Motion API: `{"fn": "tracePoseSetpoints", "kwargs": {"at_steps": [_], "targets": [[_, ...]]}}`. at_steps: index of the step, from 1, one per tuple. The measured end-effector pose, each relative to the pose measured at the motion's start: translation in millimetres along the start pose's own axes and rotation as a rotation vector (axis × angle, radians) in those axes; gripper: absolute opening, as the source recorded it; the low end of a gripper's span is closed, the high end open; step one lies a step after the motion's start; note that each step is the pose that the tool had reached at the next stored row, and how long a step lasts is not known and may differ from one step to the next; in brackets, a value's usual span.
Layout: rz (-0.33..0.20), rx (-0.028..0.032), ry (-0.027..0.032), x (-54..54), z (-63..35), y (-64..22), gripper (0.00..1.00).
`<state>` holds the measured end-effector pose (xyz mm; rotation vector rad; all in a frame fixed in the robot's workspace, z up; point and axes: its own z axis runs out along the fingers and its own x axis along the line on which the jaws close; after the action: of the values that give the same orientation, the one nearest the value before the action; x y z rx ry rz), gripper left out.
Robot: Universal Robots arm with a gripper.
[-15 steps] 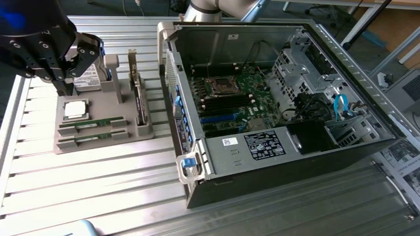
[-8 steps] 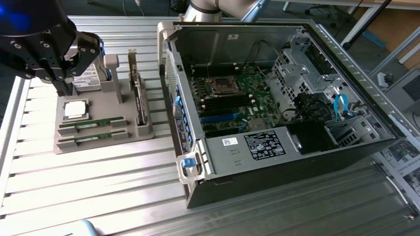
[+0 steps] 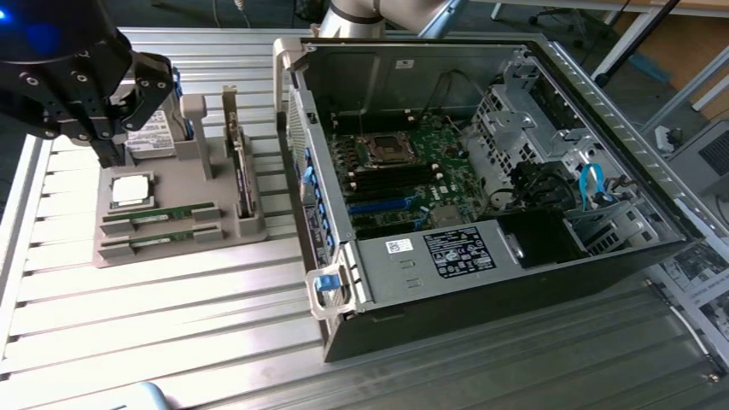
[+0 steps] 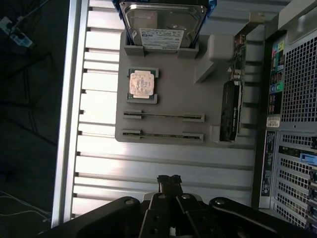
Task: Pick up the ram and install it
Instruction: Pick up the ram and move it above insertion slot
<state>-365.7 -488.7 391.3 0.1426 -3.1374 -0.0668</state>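
Spread the gripper (image 4: pixel 169 179), at present pressed together on nothing and hanging well apart from the grey tray (image 4: pixel 178 84), before any descent. Aim for the ram (image 4: pixel 163 116), standing on edge in the slot nearest the square processor (image 4: pixel 142 83), with a second stick (image 4: pixel 162 134) in the next slot. Set fingers across the thin board midway between its end supports, pinch gently, lift straight up, and probably steer clear of the neighbour and the hard drive (image 4: pixel 163 20).
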Motion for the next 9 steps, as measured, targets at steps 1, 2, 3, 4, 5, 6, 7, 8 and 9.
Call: {"fn": "tracePoseSetpoints", "kwargs": {"at_steps": [1, 2, 3, 4, 5, 6, 7, 8, 9], "targets": [[-0.005, 0.0, 0.0002, 0.0, 0.0, 0.0, 0.11], [-0.01, 0.0, 0.0005, 0.0, 0.0, 0.0, 0.11], [-0.014, 0.0, 0.0006, 0.0, 0.0, 0.0, 0.11], [-0.019, 0.0, 0.0008, 0.0, 0.0, 0.0, 0.11], [-0.026, -0.0001, 0.0011, 0.0, 0.0, 0.0, 0.11], [-0.033, 0.0, 0.0014, 0.0, 0.0, 0.0, 0.11], [-0.037, -0.0001, 0.0016, 0.0, 0.0, 0.0, 0.11], [-0.045, 0.0, 0.002, 0.0, 0.0, 0.0, 0.11], [-0.054, -0.0001, 0.0023, 0.0, 0.0, 0.0, 0.11]]}}
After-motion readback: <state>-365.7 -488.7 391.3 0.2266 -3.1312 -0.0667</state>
